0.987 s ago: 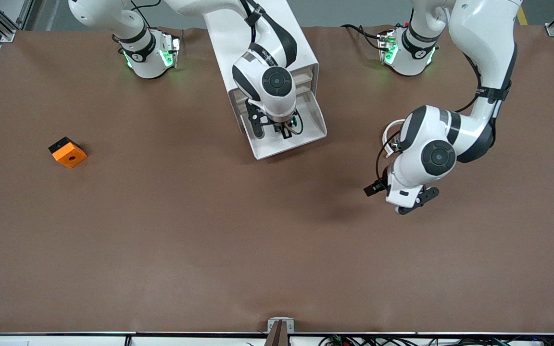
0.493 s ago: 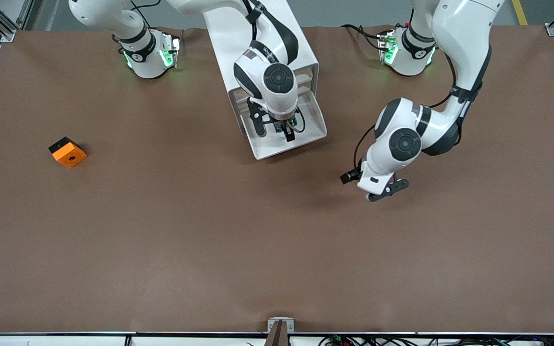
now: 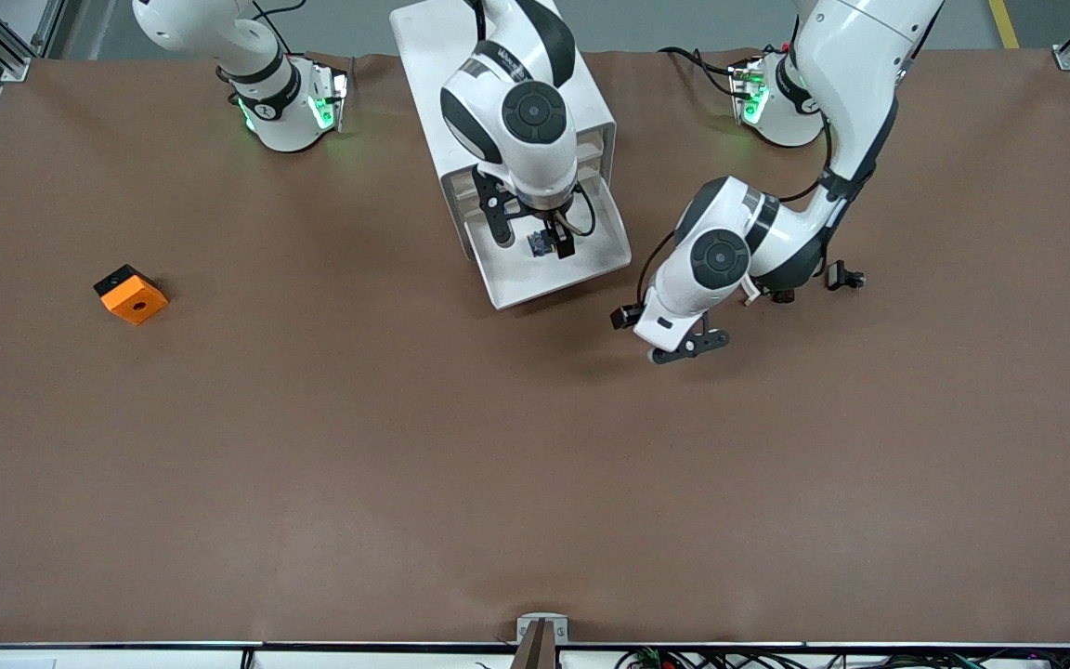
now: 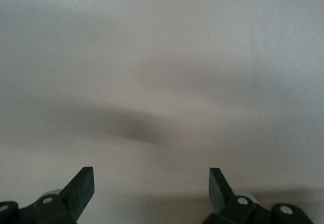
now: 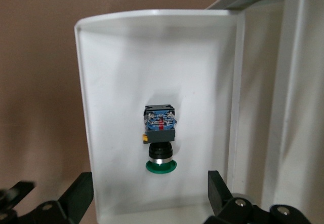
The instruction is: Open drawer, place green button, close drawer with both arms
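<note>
Lying in the 1 open drawer (image 3: 581,265): 1 button (image 3: 540,244) under the spread right claw (image 3: 535,243); left claw (image 3: 684,346) spread too.

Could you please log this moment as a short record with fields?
drawer: lowest one, pulled out of the cabinet
button: lying in the drawer, released
right gripper: open, over the drawer
left gripper: open, over bare table beside the drawer
orange cube: on the table toward the right arm's end
remaining: close the drawer
</note>
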You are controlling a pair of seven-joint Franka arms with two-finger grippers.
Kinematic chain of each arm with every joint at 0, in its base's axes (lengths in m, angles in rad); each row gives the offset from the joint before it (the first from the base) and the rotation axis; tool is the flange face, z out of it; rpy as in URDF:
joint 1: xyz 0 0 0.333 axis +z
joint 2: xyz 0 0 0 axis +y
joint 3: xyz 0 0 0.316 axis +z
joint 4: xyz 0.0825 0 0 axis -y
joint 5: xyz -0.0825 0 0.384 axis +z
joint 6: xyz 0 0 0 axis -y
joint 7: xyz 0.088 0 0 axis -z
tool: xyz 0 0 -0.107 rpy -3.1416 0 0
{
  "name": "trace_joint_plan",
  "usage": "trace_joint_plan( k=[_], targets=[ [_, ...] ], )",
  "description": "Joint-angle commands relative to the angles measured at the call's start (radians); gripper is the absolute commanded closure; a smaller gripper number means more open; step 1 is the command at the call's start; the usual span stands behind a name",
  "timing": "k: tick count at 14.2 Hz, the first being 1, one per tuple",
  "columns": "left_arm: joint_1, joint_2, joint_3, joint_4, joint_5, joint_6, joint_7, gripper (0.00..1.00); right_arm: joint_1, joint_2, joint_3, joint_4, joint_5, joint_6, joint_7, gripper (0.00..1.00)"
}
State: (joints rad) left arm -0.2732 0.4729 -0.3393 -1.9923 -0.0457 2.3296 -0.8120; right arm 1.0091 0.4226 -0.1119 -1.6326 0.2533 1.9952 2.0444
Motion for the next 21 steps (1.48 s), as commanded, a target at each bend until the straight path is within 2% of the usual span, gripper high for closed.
trace_joint_plan(
  k=[1, 4, 9, 14, 18, 21],
  targets=[
    [0.0, 0.026, -0.049, -0.003, 0.004, 0.011, -0.048, 0.0, -0.029, -0.074, -0.002, -0.009, -0.017, -0.041, -0.023, 0.0],
    [-0.03, 0.052, -0.085, 0.001, 0.006, 0.011, -0.13, 0.0, -0.052, -0.123, -0.002, -0.003, -0.019, -0.052, -0.033, 0.0],
    [-0.127, 0.069, -0.09, 0.003, 0.004, 0.011, -0.242, 0.0, -0.153, -0.252, -0.002, 0.023, -0.02, -0.271, -0.326, 0.0],
    [-0.228, 0.085, -0.092, 0.007, -0.003, 0.011, -0.32, 0.0, -0.273, -0.392, -0.002, 0.008, -0.101, -0.404, -0.712, 0.0],
    [-0.29, 0.092, -0.092, 0.009, -0.003, 0.01, -0.386, 0.0, -0.41, -0.499, -0.002, -0.065, -0.105, -0.421, -1.069, 0.0],
    [-0.313, 0.093, -0.092, 0.009, -0.005, 0.01, -0.406, 0.0, -0.512, -0.521, -0.002, -0.084, -0.133, -0.427, -1.298, 0.0]
  ],
)
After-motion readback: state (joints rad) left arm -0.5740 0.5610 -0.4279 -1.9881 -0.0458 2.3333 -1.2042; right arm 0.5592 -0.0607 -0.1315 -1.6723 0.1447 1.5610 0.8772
